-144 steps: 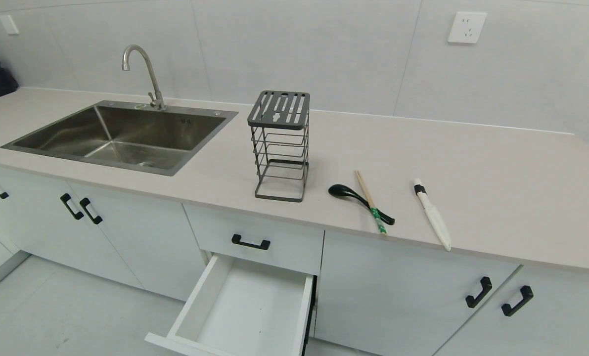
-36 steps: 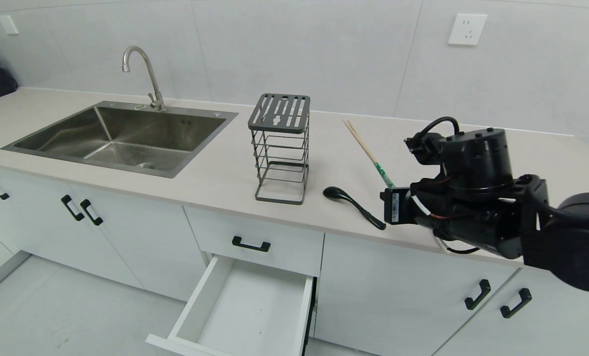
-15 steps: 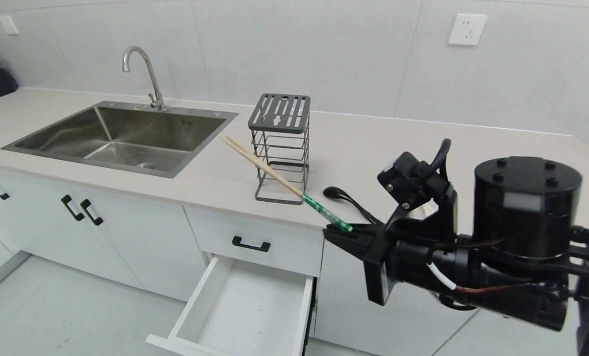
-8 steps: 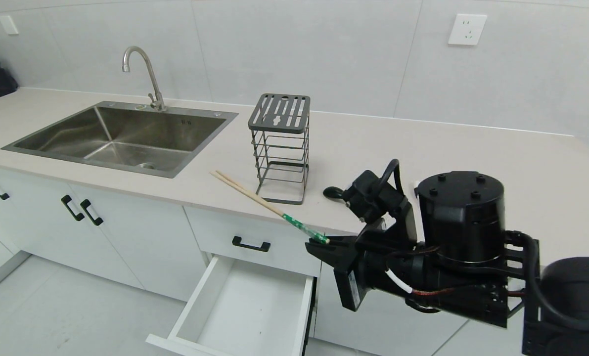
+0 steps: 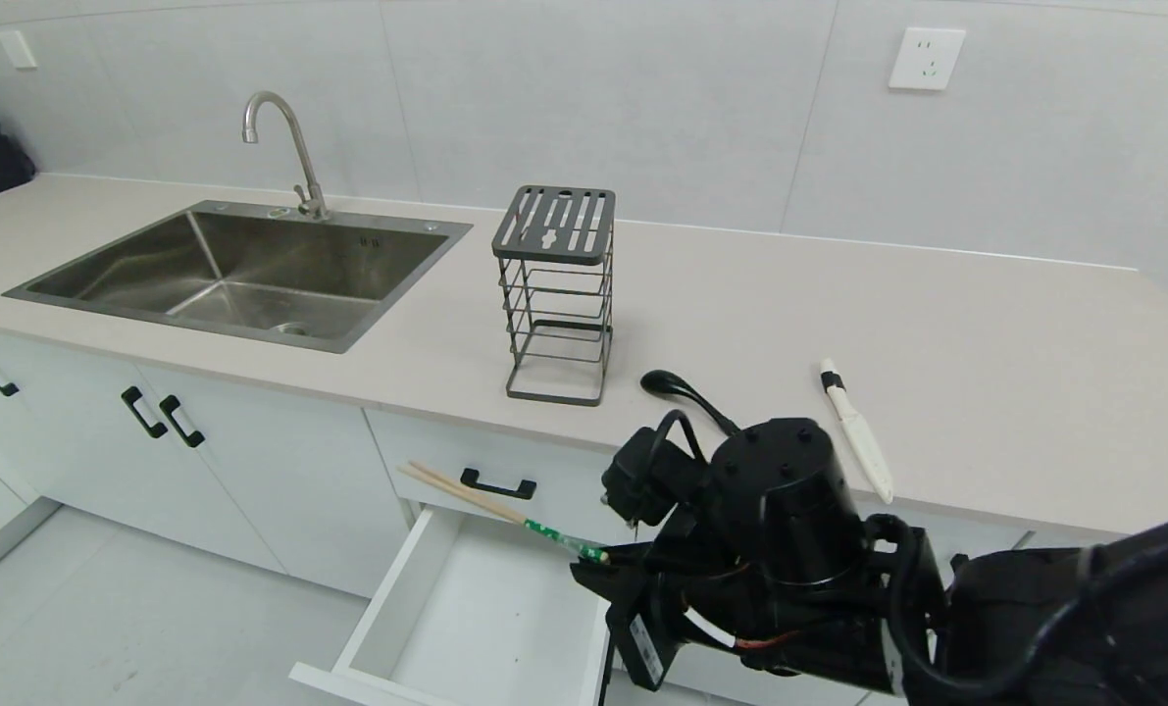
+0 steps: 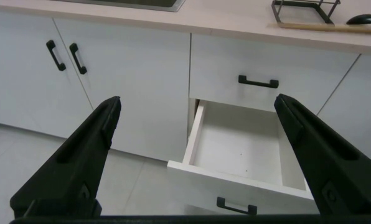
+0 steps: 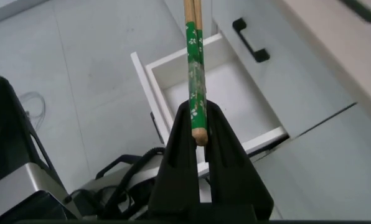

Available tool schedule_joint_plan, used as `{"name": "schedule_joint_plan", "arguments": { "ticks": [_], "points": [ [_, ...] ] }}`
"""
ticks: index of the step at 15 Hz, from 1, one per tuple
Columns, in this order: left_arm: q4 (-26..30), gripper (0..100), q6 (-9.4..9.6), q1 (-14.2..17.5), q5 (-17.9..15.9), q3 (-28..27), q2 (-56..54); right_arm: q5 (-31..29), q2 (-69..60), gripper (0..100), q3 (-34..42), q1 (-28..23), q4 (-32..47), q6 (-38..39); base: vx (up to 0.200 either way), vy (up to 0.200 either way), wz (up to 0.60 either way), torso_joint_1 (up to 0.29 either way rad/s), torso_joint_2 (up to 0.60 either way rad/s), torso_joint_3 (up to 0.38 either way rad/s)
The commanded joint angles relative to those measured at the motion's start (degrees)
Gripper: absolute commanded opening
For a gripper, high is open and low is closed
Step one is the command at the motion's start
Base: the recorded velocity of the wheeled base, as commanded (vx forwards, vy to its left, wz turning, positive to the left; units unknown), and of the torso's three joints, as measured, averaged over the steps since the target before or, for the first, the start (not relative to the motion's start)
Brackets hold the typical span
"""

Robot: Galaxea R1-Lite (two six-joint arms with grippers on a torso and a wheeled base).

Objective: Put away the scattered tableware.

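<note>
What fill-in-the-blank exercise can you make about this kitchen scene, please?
1. The right hand holds the ____ by their green end.
2. The white drawer under the counter stands ____.
3. The black spoon lies on the counter between the rack and the white ____.
Missing words: chopsticks; open; knife.
</note>
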State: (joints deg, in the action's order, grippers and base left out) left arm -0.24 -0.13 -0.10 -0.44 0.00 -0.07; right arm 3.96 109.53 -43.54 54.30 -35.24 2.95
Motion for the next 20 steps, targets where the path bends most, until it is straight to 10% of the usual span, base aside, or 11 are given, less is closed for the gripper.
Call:
{"name": "schedule_joint_plan", "arguments": {
  "ticks": [1, 5, 6, 13, 20],
  "points": [
    [0.0, 100, -0.04, 0.0, 0.0, 0.0, 0.1, 1.4, 8.9, 0, -1.6, 0.6, 0.0, -0.3, 0.0, 0.0, 0.0, 0.0, 0.0, 0.0],
    [0.0, 100, -0.04, 0.0, 0.0, 0.0, 0.1, 3.4, 16.3, 0, -5.6, 0.5, 0.0, -0.5, 0.0, 0.0, 0.0, 0.0, 0.0, 0.0],
    [0.0, 100, -0.04, 0.0, 0.0, 0.0, 0.1, 4.7, 17.5, 100, -5.9, 0.5, -0.4, -0.7, 0.0, 0.0, 0.0, 0.0, 0.0, 0.0],
    [0.0, 100, -0.04, 0.0, 0.0, 0.0, 0.1, 3.4, 21.2, 100, -8.9, -0.5, -1.6, -1.6, 0.0, 0.0, 0.0, 0.0, 0.0, 0.0],
    [0.0, 100, -0.04, 0.0, 0.0, 0.0, 0.1, -0.1, -5.5, 100, 1.2, -0.7, -1.5, -1.1, 0.0, 0.0, 0.0, 0.0, 0.0, 0.0]
  ]
}}
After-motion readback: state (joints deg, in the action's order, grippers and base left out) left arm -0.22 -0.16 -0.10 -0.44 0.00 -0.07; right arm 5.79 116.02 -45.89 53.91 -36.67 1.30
